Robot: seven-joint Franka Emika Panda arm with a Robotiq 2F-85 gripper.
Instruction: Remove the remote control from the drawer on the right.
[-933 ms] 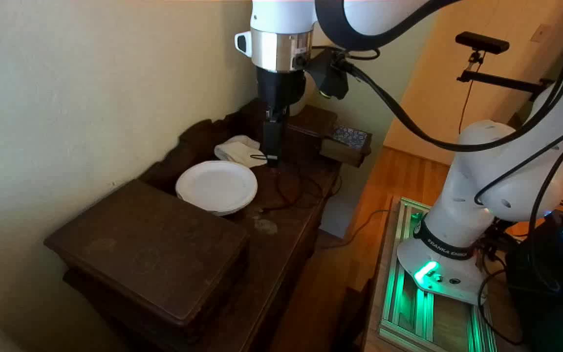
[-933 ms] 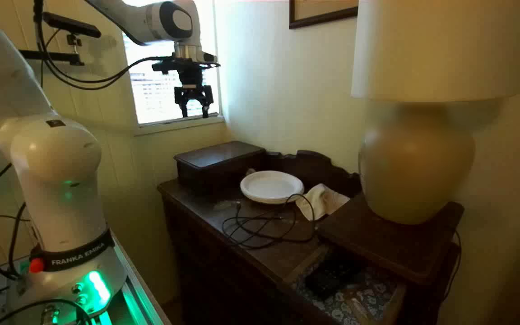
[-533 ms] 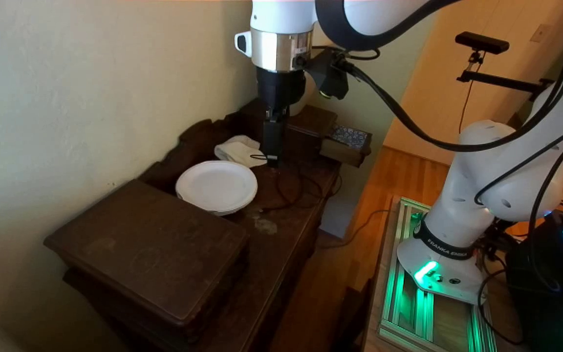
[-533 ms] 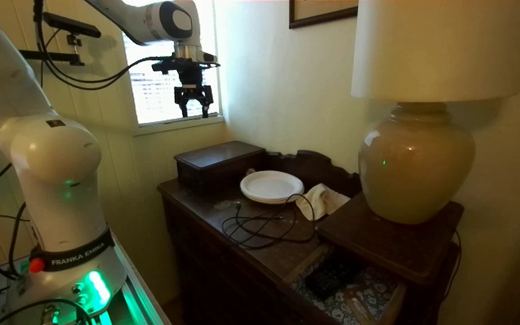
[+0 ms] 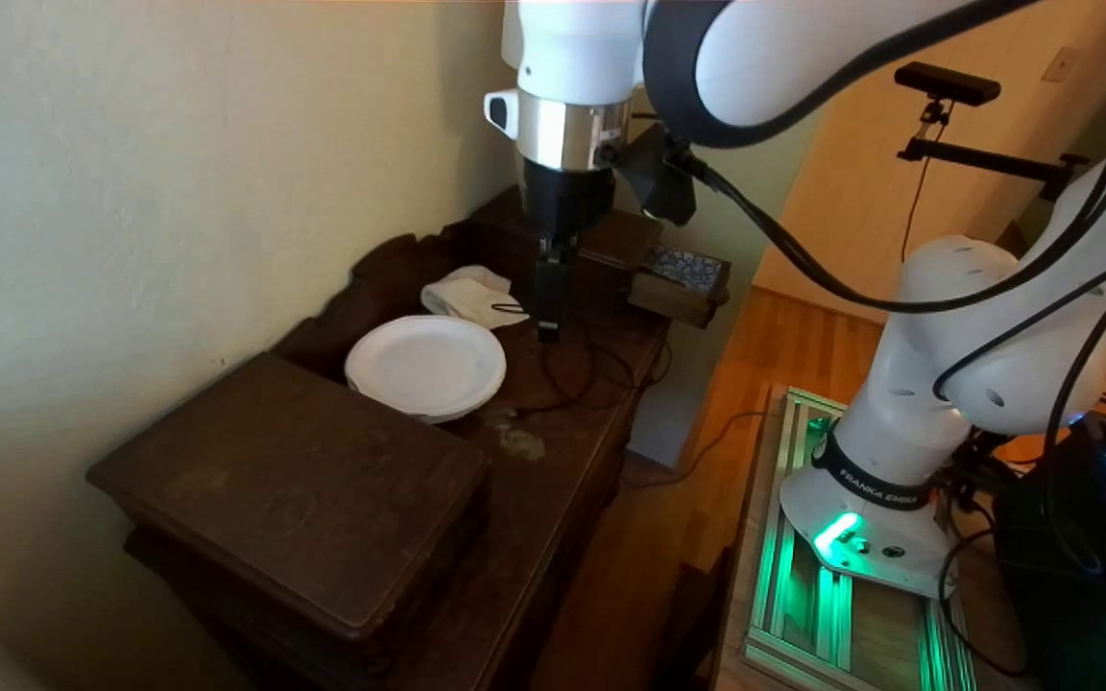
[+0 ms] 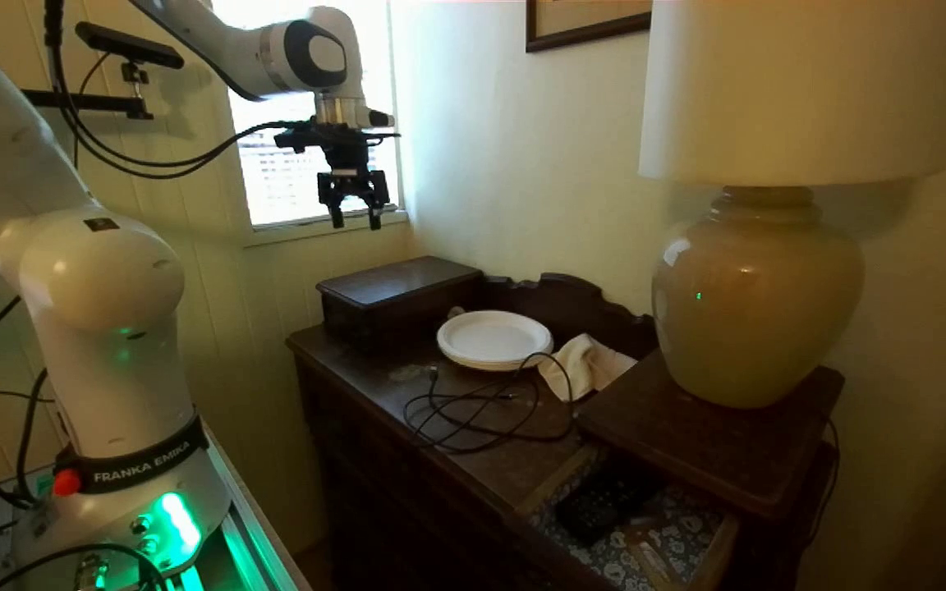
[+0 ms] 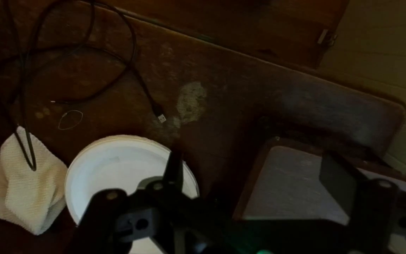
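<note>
Arm (image 6: 103,267), one: you are extending it above the table (image 6: 374,377), claw (image 6: 355,222) pointing straight down, jaws standing wide. Remote control (image 6: 590,512), one: is lying inside the drawer (image 6: 557,484).

bright window (image 6: 276,176), pale walls (image 6: 514,180) — wooden floor (image 5: 793,336) — dark dresser (image 5: 534,489) against wall, large lamp (image 6: 760,271) atop

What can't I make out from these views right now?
In an exterior view:
Back of the drawer: hidden beneath the wooden ledge.
Far end of the remote: lost in shadow.
Top of the lampshade: past the upper edge.
In the wrist view:
Part of the plate: hidden behind the fingers.
</note>
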